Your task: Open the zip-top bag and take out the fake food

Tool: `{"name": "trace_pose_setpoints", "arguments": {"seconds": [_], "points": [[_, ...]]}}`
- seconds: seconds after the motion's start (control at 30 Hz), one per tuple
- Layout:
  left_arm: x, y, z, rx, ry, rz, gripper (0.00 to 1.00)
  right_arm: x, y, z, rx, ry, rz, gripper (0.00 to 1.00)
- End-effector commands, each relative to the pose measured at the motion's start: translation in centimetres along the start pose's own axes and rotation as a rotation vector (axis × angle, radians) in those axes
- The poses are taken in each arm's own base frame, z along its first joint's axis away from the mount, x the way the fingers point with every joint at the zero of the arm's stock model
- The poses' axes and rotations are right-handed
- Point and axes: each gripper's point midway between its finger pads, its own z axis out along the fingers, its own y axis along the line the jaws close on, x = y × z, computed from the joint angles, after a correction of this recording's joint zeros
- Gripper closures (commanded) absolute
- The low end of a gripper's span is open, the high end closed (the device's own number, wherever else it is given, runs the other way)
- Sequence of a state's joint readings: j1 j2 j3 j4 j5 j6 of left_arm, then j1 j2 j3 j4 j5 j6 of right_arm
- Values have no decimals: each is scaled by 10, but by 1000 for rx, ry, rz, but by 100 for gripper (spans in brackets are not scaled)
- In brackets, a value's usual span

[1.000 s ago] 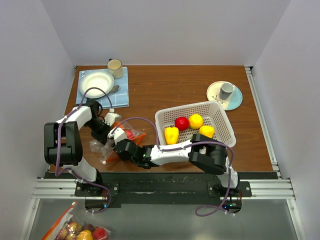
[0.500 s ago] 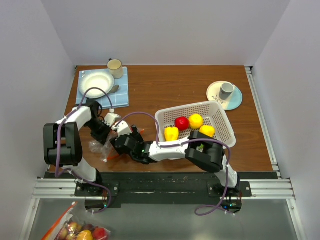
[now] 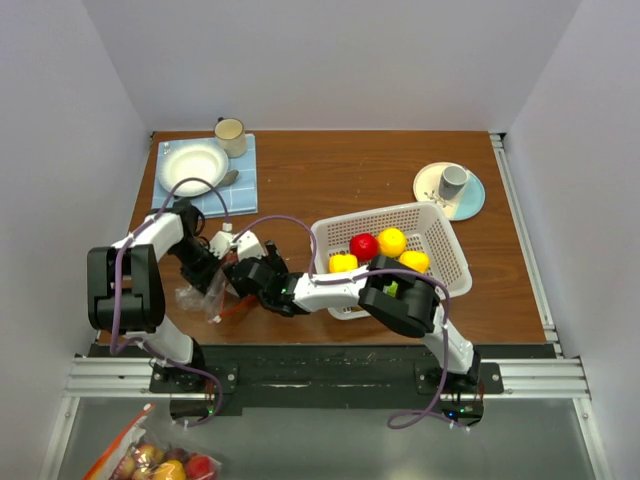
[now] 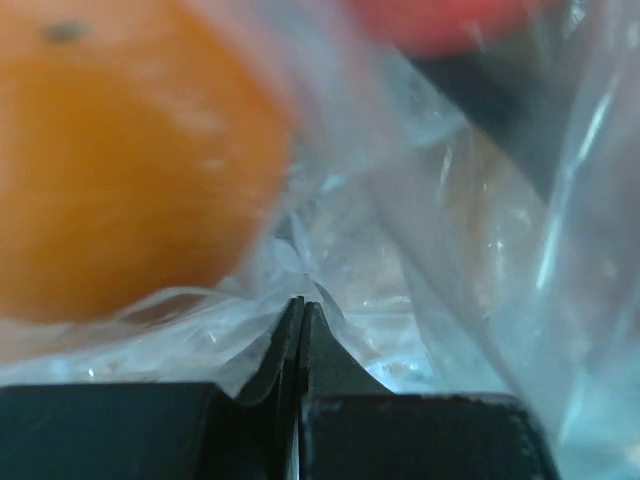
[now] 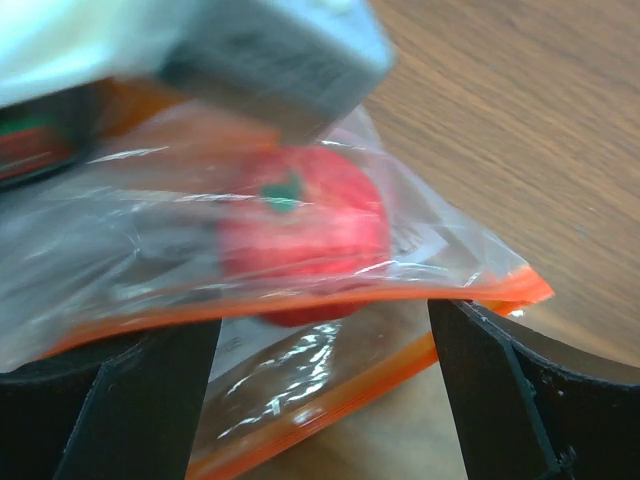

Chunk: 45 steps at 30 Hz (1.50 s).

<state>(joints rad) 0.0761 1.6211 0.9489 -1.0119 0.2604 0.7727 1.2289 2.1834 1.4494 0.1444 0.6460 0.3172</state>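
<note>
The zip-top bag (image 3: 207,298) lies crumpled at the table's near left; its clear plastic (image 4: 450,230) fills the left wrist view. My left gripper (image 3: 207,268) (image 4: 300,305) is shut on a fold of it, with an orange fruit (image 4: 120,150) just behind the film. My right gripper (image 3: 242,276) (image 5: 325,370) is open at the bag's mouth, with the orange-red zip strip (image 5: 330,300) running between its fingers (image 5: 540,400). A red fruit with a green stalk (image 5: 300,230) sits inside the bag. More fake food (image 3: 363,245), red and yellow pieces, lies in the white basket (image 3: 450,250).
A white bowl (image 3: 192,165) and a spoon rest on a blue mat at the back left, beside a mug (image 3: 231,135). A plate with a grey cup (image 3: 453,182) stands at the back right. Another bag of fruit (image 3: 150,460) lies below the table's front edge.
My right gripper has gone from nearly shut to wide open and shifted a little right and back, up to the bag's mouth. The left gripper keeps its hold.
</note>
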Motion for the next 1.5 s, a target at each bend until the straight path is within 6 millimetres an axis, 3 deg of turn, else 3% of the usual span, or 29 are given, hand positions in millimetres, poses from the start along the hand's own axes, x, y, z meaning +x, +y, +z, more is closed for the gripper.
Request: {"name": "trace_pose_setpoints", "arguments": {"seconds": [0.0, 0.27, 0.43, 0.5, 0.53, 0.6, 0.67, 0.73, 0.83, 1.0, 1.1, 1.27, 1.37, 1.47], "points": [[17, -25, -5, 96, 46, 80, 100, -29, 8, 11, -52, -70, 62, 12], [23, -32, 5, 160, 94, 112, 100, -46, 29, 12, -165, -148, 101, 18], [12, -26, 8, 182, 85, 122, 100, -51, 41, -7, -256, -178, 136, 23], [-2, -16, -2, 154, 57, 130, 100, -46, 43, -13, -265, -167, 136, 32], [-9, -11, -8, 141, 35, 131, 100, -35, 38, -13, -261, -142, 133, 37], [-33, 5, -33, 103, -54, 121, 100, -26, 34, -17, -258, -128, 138, 51], [-50, 17, -59, 83, -136, 101, 100, -8, 29, -19, -254, -91, 138, 57], [-55, 25, -71, 75, -165, 82, 100, 7, 25, -22, -252, -59, 148, 64], [-58, 27, -79, 65, -194, 67, 100, 19, 21, -27, -255, -35, 169, 65], [-64, 19, -66, 131, -226, 32, 100, 24, 17, -31, -249, -27, 166, 65], [-79, 20, -67, 148, -264, 16, 100, 25, 16, -32, -245, -23, 156, 65], [-119, 22, -89, 184, -379, 18, 100, 24, 15, -33, -243, -17, 147, 65], [-131, 22, -94, 221, -406, 13, 100, 26, 14, -35, -249, -16, 153, 64], [-140, 27, -114, 199, -462, 24, 100, 30, 12, -35, -242, -2, 139, 64]]}}
